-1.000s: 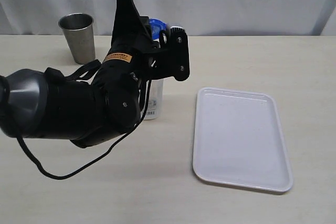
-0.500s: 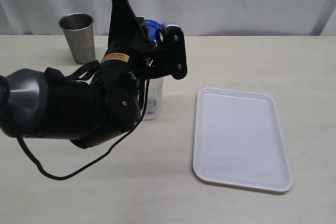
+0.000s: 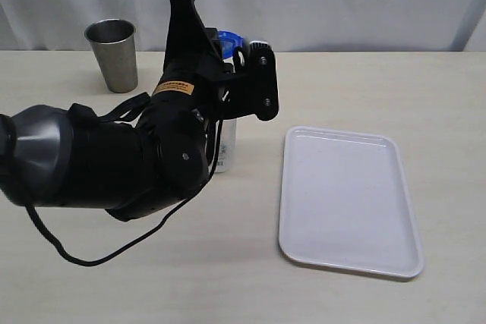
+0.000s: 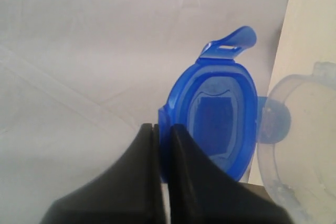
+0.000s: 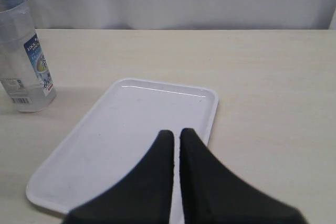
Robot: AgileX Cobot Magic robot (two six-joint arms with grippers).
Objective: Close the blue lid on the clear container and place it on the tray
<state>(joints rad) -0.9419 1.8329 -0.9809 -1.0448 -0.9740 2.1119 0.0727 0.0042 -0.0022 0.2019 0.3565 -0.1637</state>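
Note:
The clear container [image 3: 226,146] stands on the table left of the tray [image 3: 345,195], mostly hidden behind my left arm. The blue lid [image 4: 218,119] stands raised beside the container's open mouth [image 4: 304,145], one flap sticking out. My left gripper [image 4: 161,128] is shut on the lid's rim, with blue showing between the fingertips. In the exterior view the lid [image 3: 228,37] peeks out above the arm. In the right wrist view my right gripper [image 5: 176,132] hangs shut and empty over the tray [image 5: 131,129], with the container [image 5: 23,61] off to the left of the tray's far end.
A steel cup [image 3: 114,55] stands at the back left of the table, left of the container. A pale curtain hangs behind the table. My left arm fills the left middle of the exterior view.
My left arm, with the lid in its grip, shifted slightly left and then back to the right. The right gripper and the tray have not moved.

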